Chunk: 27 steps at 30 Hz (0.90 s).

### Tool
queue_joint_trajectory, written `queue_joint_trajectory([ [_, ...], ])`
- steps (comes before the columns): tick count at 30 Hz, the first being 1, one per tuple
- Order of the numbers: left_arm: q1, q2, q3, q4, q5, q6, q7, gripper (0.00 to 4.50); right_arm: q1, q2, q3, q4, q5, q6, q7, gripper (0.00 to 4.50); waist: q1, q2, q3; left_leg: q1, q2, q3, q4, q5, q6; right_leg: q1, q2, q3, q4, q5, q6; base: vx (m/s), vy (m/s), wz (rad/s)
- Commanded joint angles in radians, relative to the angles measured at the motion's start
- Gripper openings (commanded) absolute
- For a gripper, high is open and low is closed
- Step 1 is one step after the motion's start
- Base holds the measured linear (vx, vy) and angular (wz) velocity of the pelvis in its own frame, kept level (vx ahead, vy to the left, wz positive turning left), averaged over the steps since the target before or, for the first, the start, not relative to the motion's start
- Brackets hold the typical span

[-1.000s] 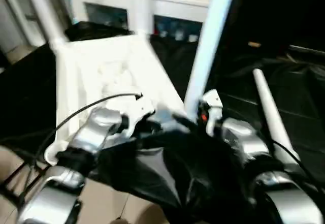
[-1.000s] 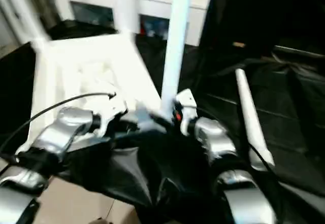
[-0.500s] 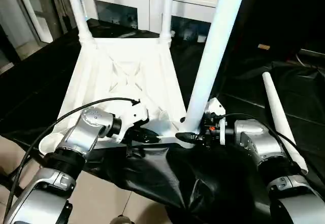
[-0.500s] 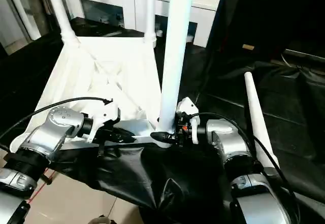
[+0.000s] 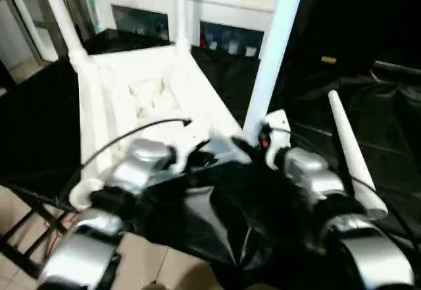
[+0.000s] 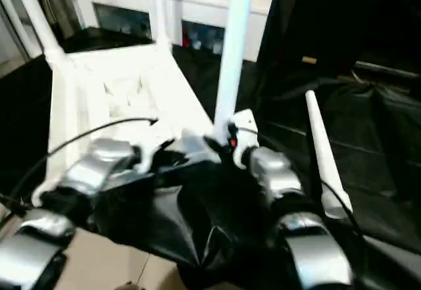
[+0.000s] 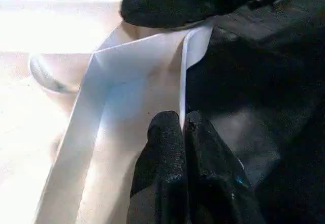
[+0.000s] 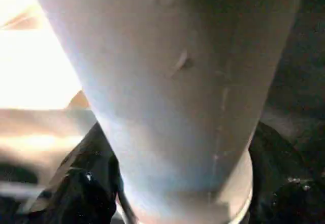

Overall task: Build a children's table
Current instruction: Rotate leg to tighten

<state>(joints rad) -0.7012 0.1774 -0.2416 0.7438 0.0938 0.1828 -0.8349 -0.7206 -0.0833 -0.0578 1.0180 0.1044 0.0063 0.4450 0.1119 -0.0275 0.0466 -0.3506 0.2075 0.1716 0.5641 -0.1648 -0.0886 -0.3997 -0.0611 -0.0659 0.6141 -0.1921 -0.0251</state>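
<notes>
The children's table lies upside down on black cloth: a white tabletop (image 5: 108, 99) with three white legs standing up from its corner sockets. My left gripper (image 7: 182, 125) is shut on the thin near rim of the tabletop (image 7: 127, 82). My right gripper (image 5: 250, 148) is at the foot of the near right leg (image 5: 268, 63). In the right wrist view that leg (image 8: 167, 82) stands between the black fingers (image 8: 84, 196), which hug its sides just above the socket. A fourth leg (image 5: 348, 148) lies loose on the cloth to the right.
A white cabinet (image 5: 197, 4) with glass doors stands behind the table. Black cloth (image 5: 388, 112) covers the work surface and hangs over its near edge. Beige floor (image 5: 148, 267) and a black frame (image 5: 26, 254) show at the lower left.
The whole picture has shifted and blurred with the head's movement. My right gripper's fingers have narrowed around the leg's foot. The left gripper keeps its hold on the rim.
</notes>
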Motion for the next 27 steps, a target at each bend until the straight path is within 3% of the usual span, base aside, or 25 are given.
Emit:
queue_joint_trajectory([
  [1, -0.025, -0.045, 0.032, -0.026, -0.033, -0.009, 0.038, 0.0, 0.027, 0.054, 0.029, 0.059, -0.026, 0.016, 0.01, 2.79, 0.0, -0.001, -0.059, 0.001, 0.021, -0.002, -0.059, -0.214, 0.011, 0.049, -0.082, 0.049, -0.082, -0.225, -0.166, 0.0, 0.0, 0.0],
  [2, -0.025, -0.045, 0.031, -0.026, -0.033, -0.009, 0.036, 0.0, 0.027, 0.056, 0.028, 0.06, -0.025, 0.015, 0.013, 2.79, 0.0, -0.001, -0.059, 0.001, 0.021, -0.002, -0.059, -0.214, 0.011, 0.049, -0.082, 0.049, -0.082, -0.225, -0.166, 0.0, 0.0, 0.0],
  [3, -0.023, -0.048, 0.028, -0.028, -0.033, -0.01, 0.03, 0.0, 0.025, 0.063, 0.023, 0.063, -0.018, 0.011, 0.025, 3.33, 0.0, -0.002, -0.061, -0.001, 0.02, -0.001, -0.057, -0.189, 0.025, 0.051, -0.079, 0.049, -0.076, -0.171, -0.179, 0.0, 0.0, 0.0],
  [4, -0.013, -0.042, 0.016, -0.042, -0.035, -0.009, -0.005, 0.0, 0.022, 0.065, 0.015, 0.065, -0.001, 0.014, 0.064, 3.47, 0.0, 0.0, -0.06, -0.001, 0.02, 0.0, -0.057, -0.187, 0.029, 0.051, -0.079, 0.049, -0.076, -0.163, -0.183, 0.0, 0.0, 0.0],
  [9, 0.005, -0.012, -0.005, -0.059, -0.043, -0.012, -0.069, 0.0, 0.027, 0.03, 0.043, 0.054, -0.017, -0.014, 0.137, 3.82, -0.001, 0.002, -0.058, 0.001, 0.023, -0.001, -0.059, -0.214, 0.03, 0.051, -0.081, 0.048, -0.081, -0.201, -0.186, 0.0, 0.0, 0.0],
  [16, 0.029, 0.055, -0.02, -0.087, -0.051, -0.03, -0.186, 0.0, 0.083, -0.052, 0.096, -0.061, 0.005, -0.059, 0.454, 3.82, 0.004, -0.001, -0.06, -0.004, 0.025, 0.001, -0.054, -0.178, 0.064, 0.058, -0.077, 0.046, -0.072, -0.122, -0.205, 0.0, 0.0, 0.0],
  [22, 0.056, 0.13, -0.032, -0.13, -0.082, -0.06, -0.346, 0.0, 0.13, -0.133, 0.157, -0.16, 0.029, -0.053, 0.726, 3.82, 0.009, 0.001, -0.06, -0.004, 0.03, 0.001, -0.054, -0.185, 0.069, 0.056, -0.079, 0.043, -0.072, -0.14, -0.216, 0.0, 0.0, 0.0],
  [27, 0.062, 0.162, -0.041, -0.142, -0.083, -0.062, -0.398, 0.0, 0.144, -0.155, 0.183, -0.184, 0.025, -0.028, 0.812, 3.33, 0.017, 0.003, -0.058, 0.002, 0.032, 0.002, -0.055, -0.204, 0.057, 0.05, -0.079, 0.044, -0.075, -0.179, -0.217, 0.0, 0.0, 0.0],
])
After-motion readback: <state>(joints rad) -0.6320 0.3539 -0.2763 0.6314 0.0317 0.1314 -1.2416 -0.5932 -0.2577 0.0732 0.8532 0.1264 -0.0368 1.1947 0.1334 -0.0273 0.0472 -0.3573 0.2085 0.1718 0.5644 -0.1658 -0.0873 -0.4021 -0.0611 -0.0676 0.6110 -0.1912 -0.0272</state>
